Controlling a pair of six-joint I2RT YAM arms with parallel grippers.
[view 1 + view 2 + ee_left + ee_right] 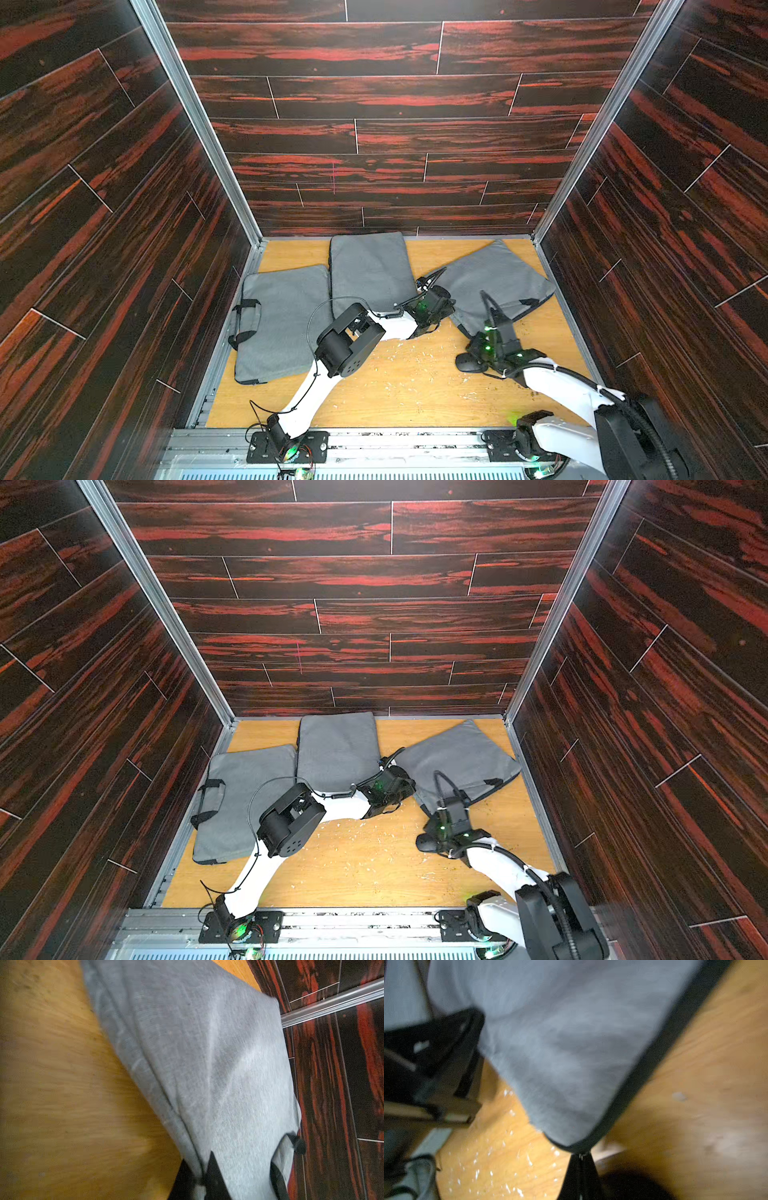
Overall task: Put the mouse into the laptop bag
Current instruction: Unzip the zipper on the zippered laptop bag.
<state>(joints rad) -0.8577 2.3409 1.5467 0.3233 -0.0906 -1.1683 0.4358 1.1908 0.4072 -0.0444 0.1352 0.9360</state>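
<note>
Wrist views: left gripper, right gripper pinch laptop bag; top view: mouse.

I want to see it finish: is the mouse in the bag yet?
Out. The mouse lies on the table, just outside the gray bag.

The table was a light wooden board closed in by dark walls on three sides. Three grey bags lay on it in a row across its far half. A handled laptop bag lay by the left wall with its black handles facing that wall. A middle laptop bag, just beside it, reached the back wall. An angled laptop bag lay turned askew toward the right wall. A black mouse sat on bare wood near that bag's near corner. Pale flecks were scattered over the table's middle.
</note>
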